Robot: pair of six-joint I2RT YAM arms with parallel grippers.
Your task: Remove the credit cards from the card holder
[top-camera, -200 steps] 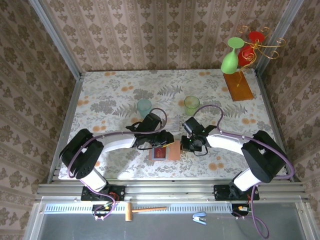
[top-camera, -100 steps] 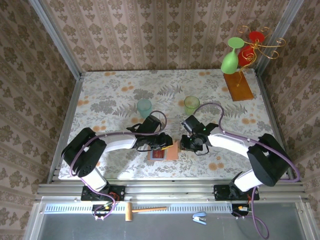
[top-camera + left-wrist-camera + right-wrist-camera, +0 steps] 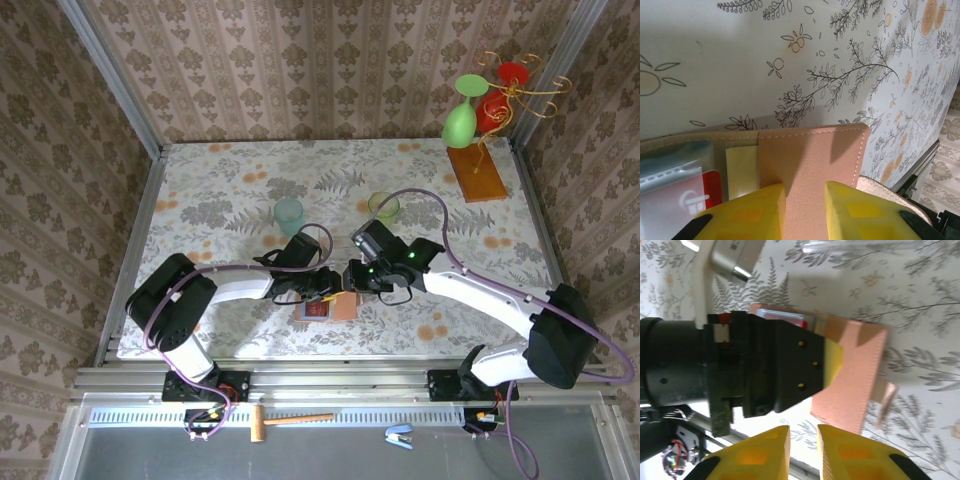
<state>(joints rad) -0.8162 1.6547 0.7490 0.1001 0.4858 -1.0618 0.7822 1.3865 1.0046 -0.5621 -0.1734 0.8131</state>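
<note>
The tan card holder [image 3: 342,308] lies open near the table's front edge. A red credit card [image 3: 318,307] sits in its left half. In the left wrist view that red card [image 3: 705,192] is behind a clear pocket, beside a pale yellow slip [image 3: 742,170]. My left gripper [image 3: 325,292] presses down on the holder's leather panel [image 3: 810,155]. Its gripper [image 3: 805,192] is slightly parted, with leather showing in the gap. My right gripper [image 3: 352,278] hovers just right of it. It [image 3: 803,432] is narrowly parted and holds nothing, close to the card holder [image 3: 855,370] and a sliver of red card [image 3: 785,317].
A teal cup [image 3: 288,213] and a green cup [image 3: 383,207] stand behind the arms. A glass stand with a wooden base [image 3: 477,172] holds a green glass [image 3: 460,120] at the back right. A hammer [image 3: 285,420] and a stapler [image 3: 399,434] lie below the table edge.
My right arm has swung left toward the card holder, and its jaws have gone from shut to slightly parted. The left gripper has stayed on the holder.
</note>
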